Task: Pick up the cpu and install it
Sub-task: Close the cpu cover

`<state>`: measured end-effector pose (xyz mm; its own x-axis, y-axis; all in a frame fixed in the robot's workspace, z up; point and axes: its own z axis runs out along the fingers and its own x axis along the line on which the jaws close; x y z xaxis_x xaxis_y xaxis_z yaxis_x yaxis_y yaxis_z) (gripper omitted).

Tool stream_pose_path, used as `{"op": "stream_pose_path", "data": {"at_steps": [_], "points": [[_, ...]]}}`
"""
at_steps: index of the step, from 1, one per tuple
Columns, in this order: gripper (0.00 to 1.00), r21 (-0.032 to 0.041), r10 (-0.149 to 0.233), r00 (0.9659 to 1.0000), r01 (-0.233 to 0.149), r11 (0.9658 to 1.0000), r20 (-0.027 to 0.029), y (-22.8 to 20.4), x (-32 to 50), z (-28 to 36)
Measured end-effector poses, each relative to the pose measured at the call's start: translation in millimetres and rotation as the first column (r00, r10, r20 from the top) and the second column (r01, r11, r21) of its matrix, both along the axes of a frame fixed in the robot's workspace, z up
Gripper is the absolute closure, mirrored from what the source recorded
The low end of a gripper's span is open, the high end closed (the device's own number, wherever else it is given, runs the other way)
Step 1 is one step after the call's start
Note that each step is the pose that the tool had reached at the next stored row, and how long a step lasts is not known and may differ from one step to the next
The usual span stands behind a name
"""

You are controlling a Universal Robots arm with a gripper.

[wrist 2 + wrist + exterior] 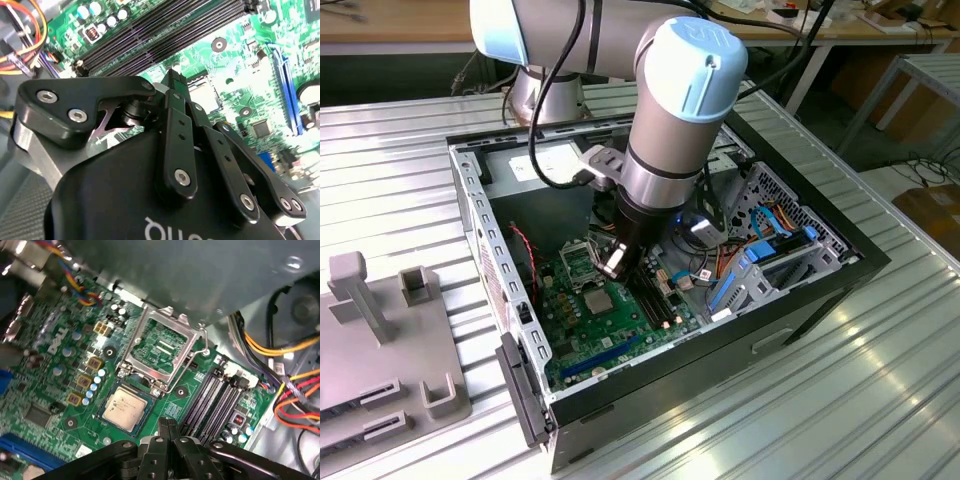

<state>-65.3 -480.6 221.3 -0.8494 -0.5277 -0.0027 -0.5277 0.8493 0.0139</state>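
The cpu [125, 407], a small square chip with a silver-grey top, lies flat in its socket on the green motherboard [55, 390]. It is seen again in the exterior view [599, 299] and partly past the fingers in the second wrist view [206, 95]. The hinged metal socket frame [161, 347] stands flipped open beside it. My gripper [168, 426] hangs just above the board at the chip's edge, its black fingers [172, 107] pressed together with nothing between them. In the exterior view the gripper [614, 264] reaches down into the open computer case [800, 300].
Long black memory slots [210, 400] run beside the socket. Orange, yellow and red cables [295, 405] bunch near the case wall. A blue-trimmed drive cage [760, 265] fills the case on the exterior view's right. A grey fixture [380, 340] stands on the ribbed table at that view's left.
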Motion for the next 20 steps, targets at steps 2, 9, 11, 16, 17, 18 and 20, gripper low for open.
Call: {"op": "stream_pose_path", "data": {"at_steps": [2, 9, 11, 16, 17, 18, 20], "points": [[0.89, 0.0000, 0.067, 0.9978, -0.067, 0.9978, 0.0000, 0.0, 0.0, -0.1], [0.89, 0.0128, 0.186, 0.9825, -0.186, 0.9824, 0.0052, 0.0, 0.1, -0.3], [0.89, 0.0174, 0.217, 0.9761, -0.217, 0.9760, 0.0122, 0.0, 0.1, -0.3], [0.89, 0.0165, 0.286, 0.9581, -0.286, 0.9580, 0.0172, 0.0, 0.0, 0.3], [0.89, 0.0166, 0.296, 0.9550, -0.296, 0.9549, 0.0174, 0.0, 0.0, 0.4], [0.89, 0.0167, 0.307, 0.9517, -0.307, 0.9516, 0.0177, 0.0, 0.0, 0.4], [0.89, 0.0188, 0.338, 0.9409, -0.339, 0.9408, 0.0185, -0.1, 0.0, 0.6]]}}
